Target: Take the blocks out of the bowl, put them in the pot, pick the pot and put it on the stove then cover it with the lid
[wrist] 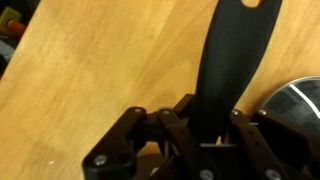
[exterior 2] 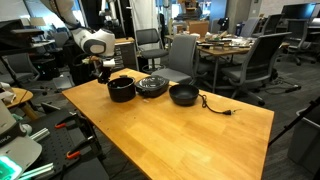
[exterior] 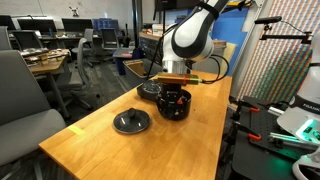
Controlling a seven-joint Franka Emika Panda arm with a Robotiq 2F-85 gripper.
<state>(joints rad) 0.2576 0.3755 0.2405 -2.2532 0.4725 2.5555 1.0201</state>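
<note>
- Gripper (wrist: 213, 118) clamped on the pot's flat black handle (wrist: 230, 50), with fingers (wrist: 185, 108) pressed against it from both sides in the wrist view.
- Black pot (exterior: 175, 104) upright near the far end of the wooden table (exterior: 120, 155), directly beneath the gripper in an exterior view. Impossible to tell whether it is resting on the wood or raised just clear of it.
- Same pot (exterior 2: 121, 90) at the left end of a row of three dark round things in an exterior view.
- Shiny dark-grey lid just beside the pot: on its left in an exterior view (exterior: 148, 90), on its right in an exterior view (exterior 2: 151, 86). Streaked grey edge also at the right border of the wrist view (wrist: 300, 100).
- Low black stove (exterior: 131, 122) just behind the pot and to its left in an exterior view. In an exterior view (exterior 2: 183, 95), right of the lid, with a thin black cord (exterior 2: 215, 106) trailing off to the right.
- White-and-black arm (exterior: 190, 40) bent down over the pot from above.
- Grey office chairs (exterior 2: 180, 55) beyond the table.
</note>
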